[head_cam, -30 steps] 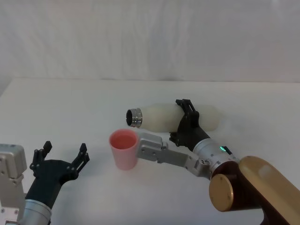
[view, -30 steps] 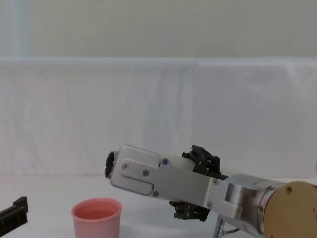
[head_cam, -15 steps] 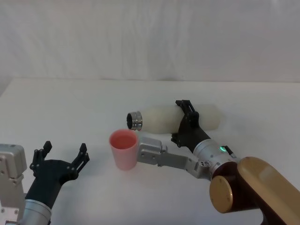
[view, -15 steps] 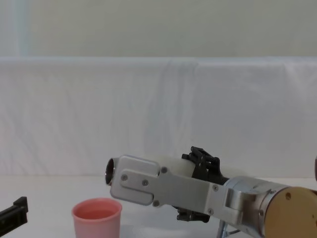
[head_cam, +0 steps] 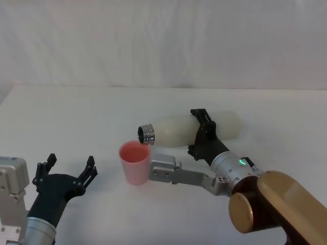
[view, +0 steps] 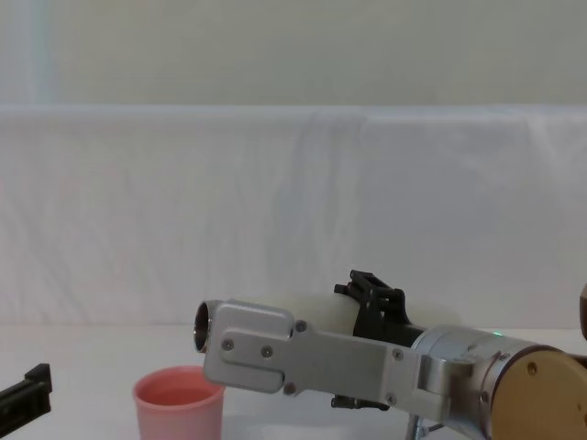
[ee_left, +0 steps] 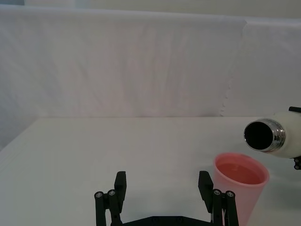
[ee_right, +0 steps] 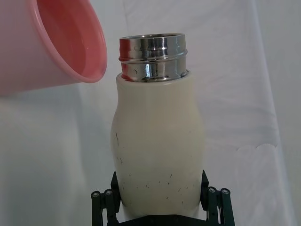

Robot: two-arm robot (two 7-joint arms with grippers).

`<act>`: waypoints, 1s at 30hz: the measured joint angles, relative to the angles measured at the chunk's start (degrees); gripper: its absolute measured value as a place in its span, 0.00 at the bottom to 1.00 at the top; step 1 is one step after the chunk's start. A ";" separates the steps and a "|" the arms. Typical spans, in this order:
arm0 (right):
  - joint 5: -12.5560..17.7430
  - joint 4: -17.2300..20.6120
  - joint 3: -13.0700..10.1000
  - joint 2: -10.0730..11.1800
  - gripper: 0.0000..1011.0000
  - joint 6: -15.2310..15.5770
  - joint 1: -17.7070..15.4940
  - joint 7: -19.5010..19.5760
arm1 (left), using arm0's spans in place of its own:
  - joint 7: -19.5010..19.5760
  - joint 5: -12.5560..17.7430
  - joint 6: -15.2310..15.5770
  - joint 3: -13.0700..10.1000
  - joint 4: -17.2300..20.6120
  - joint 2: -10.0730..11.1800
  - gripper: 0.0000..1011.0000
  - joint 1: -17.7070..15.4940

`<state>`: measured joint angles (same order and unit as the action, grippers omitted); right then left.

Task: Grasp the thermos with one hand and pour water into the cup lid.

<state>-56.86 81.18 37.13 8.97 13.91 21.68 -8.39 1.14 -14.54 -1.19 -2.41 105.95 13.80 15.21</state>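
Head view, right end effector [head_cam: 200, 133] clamped on tipped thermos [head_cam: 179, 130], neck seemingly over cup lid [head_cam: 135, 163], left end effector [head_cam: 65, 172] spread

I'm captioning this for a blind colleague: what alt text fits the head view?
The right gripper holds the thermos tipped on its side, steel neck just above the rim of the pink cup lid on the white table. The left gripper waits open, near left.
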 joint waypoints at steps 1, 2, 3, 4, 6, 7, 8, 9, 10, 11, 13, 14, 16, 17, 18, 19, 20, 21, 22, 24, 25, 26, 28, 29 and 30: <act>-0.16 0.00 0.03 0.04 0.94 0.00 0.02 -0.03 | 0.00 0.00 0.00 0.00 0.00 0.00 0.99 0.00; -0.24 0.03 0.05 0.05 0.94 0.00 0.04 -0.05 | 0.00 0.00 0.00 0.00 0.00 0.00 0.99 0.00; -0.39 0.09 0.10 0.08 0.94 0.01 0.07 -0.09 | 0.00 0.00 0.00 0.00 0.00 0.00 0.99 0.00; -0.39 0.09 0.10 0.08 0.94 0.01 0.07 -0.09 | 0.00 0.00 0.00 0.00 0.00 0.00 0.99 0.00; -0.70 0.12 0.21 0.10 0.94 0.03 0.18 -0.13 | 0.00 0.00 0.00 0.00 0.00 0.00 0.99 0.00; -0.78 0.11 0.23 0.10 0.94 0.03 0.22 -0.13 | 0.00 0.00 0.00 0.00 0.00 0.00 0.99 0.00; -0.86 0.09 0.27 0.10 0.94 0.03 0.26 -0.13 | 0.00 0.00 0.00 0.00 0.00 0.00 0.99 0.00; -0.97 0.07 0.33 0.11 0.94 0.04 0.33 -0.16 | 0.00 0.00 0.00 0.00 0.00 0.00 0.99 0.00; -1.05 0.07 0.36 0.11 0.94 0.04 0.38 -0.18 | 0.00 0.00 0.00 0.00 0.00 0.00 0.99 0.00; -1.11 0.06 0.40 0.12 0.94 0.04 0.42 -0.21 | 0.00 0.00 0.00 0.00 0.00 0.00 0.99 0.00; -1.31 0.05 0.50 0.14 0.94 0.05 0.51 -0.29 | 0.00 0.00 0.00 0.00 0.00 0.00 0.99 0.00; -1.36 0.05 0.53 0.16 0.94 0.05 0.54 -0.33 | 0.00 0.00 0.00 0.00 0.00 0.00 0.99 0.00; -1.56 0.05 0.65 0.17 0.94 0.08 0.63 -0.38 | 0.00 0.00 0.00 0.00 0.00 0.00 0.99 0.00; -1.63 0.05 0.68 0.16 0.94 0.10 0.66 -0.39 | 0.00 0.00 0.00 0.00 0.00 0.00 0.99 0.00; -1.70 0.05 0.71 0.16 0.94 0.12 0.67 -0.39 | 0.00 0.00 0.00 0.00 0.00 0.00 0.99 0.00; -1.81 0.06 0.79 0.17 0.94 0.15 0.71 -0.40 | 0.00 0.00 0.00 0.00 0.00 0.00 0.99 0.00; -1.87 0.05 0.82 0.18 0.94 0.16 0.73 -0.41 | 0.00 0.00 0.00 0.00 0.00 0.00 0.99 0.00; -1.94 0.05 0.84 0.19 0.94 0.17 0.75 -0.43 | 0.00 0.00 0.00 0.00 0.00 0.00 0.99 0.00; -2.06 0.05 0.91 0.21 0.94 0.19 0.79 -0.46 | 0.00 0.00 0.00 0.00 0.00 0.00 0.99 0.00; -2.18 0.05 0.98 0.20 0.94 0.21 0.84 -0.47 | 0.00 0.00 0.00 0.00 0.00 0.00 0.99 0.00; -2.24 0.04 1.02 0.21 0.94 0.23 0.85 -0.48 | 0.00 0.00 0.00 0.00 0.00 0.00 0.99 0.00; -2.30 0.03 1.06 0.21 0.94 0.23 0.87 -0.50 | 0.00 0.00 0.00 0.00 0.00 0.00 0.99 0.00; -2.60 0.00 1.19 0.26 0.94 0.28 0.94 -0.51 | 0.00 0.00 0.00 0.00 0.00 0.00 0.99 0.00; -2.60 0.00 1.19 0.26 0.94 0.28 0.94 -0.51 | 0.00 0.00 0.00 0.00 0.00 0.00 0.99 0.00; -2.69 -0.01 1.23 0.27 0.94 0.30 0.96 -0.52 | 0.00 0.00 0.00 0.00 0.00 0.00 0.99 0.00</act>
<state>-59.55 81.16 38.36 9.24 14.20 22.64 -8.91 1.14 -14.54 -1.19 -2.42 105.95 13.80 15.21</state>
